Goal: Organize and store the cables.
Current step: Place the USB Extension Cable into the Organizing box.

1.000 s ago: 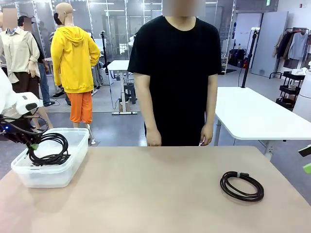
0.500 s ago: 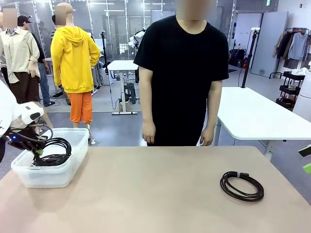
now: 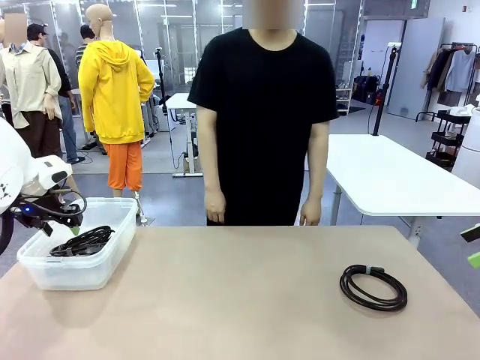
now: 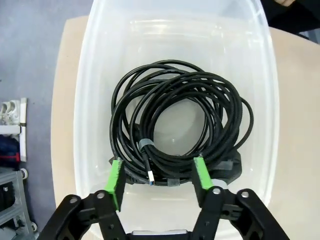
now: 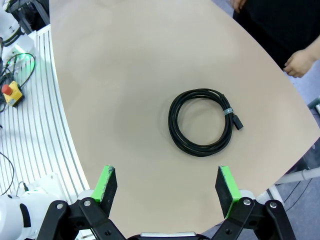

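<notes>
LEFT: The left gripper hangs over a clear plastic bin at the left edge of the table, its green pads spread apart and gripping nothing. Just below it, black cables lie wound in loose, overlapping loops on the bin's floor, clear of both pads (a plug with a blue tip shows between the pads in the wrist view). The loops cover much of the bin's floor, and a dark block rests against them at one side.

RIGHT: The right gripper hovers above the right side of the table, fingers wide apart and empty. A single coil lies flat on the bare tabletop at the near right, well apart from the pads and from the bin. It has a pale band around its strands, with a black plug beside the band.

FAR SIDE: A person in a black T-shirt stands at the far edge of the table, arms hanging down.
</notes>
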`<action>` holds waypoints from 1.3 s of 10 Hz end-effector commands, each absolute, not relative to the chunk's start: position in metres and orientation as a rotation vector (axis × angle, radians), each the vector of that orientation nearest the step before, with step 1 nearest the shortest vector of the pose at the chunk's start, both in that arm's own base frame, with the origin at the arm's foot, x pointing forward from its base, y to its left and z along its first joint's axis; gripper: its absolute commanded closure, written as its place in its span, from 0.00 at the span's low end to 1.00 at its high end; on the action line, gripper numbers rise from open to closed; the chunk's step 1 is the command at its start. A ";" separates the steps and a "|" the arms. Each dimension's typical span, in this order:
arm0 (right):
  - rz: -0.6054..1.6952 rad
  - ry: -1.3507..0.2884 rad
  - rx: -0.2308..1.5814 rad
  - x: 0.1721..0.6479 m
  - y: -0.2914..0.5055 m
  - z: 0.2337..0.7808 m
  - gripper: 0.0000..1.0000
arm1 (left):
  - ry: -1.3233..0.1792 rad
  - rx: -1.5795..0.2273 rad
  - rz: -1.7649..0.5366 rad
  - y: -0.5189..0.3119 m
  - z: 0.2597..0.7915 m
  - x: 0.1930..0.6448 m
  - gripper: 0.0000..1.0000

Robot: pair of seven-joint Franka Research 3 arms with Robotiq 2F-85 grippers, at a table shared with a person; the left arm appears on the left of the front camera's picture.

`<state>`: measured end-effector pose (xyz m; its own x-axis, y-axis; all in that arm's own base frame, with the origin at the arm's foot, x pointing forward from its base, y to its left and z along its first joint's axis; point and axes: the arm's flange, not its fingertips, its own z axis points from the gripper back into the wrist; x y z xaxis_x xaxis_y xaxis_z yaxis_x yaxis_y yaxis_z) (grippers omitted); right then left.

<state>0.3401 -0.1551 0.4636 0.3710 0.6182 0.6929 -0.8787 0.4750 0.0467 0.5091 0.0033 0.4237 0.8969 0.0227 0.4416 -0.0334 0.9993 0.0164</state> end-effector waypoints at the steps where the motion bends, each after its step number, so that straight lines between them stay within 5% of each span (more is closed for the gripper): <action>1: 0.992 -0.671 0.462 0.341 -0.155 0.465 0.00 | -0.462 0.033 0.042 -0.005 0.427 0.505 0.00; 13: 0.992 -0.671 0.462 0.341 -0.155 0.465 0.00 | -0.462 0.021 0.028 -0.003 0.426 0.508 0.00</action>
<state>0.3401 -0.1551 0.4636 0.3711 0.6182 0.6929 -0.8787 0.4751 0.0467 0.5058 -0.0030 0.4251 0.8960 0.0216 0.4435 -0.0307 0.9994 0.0133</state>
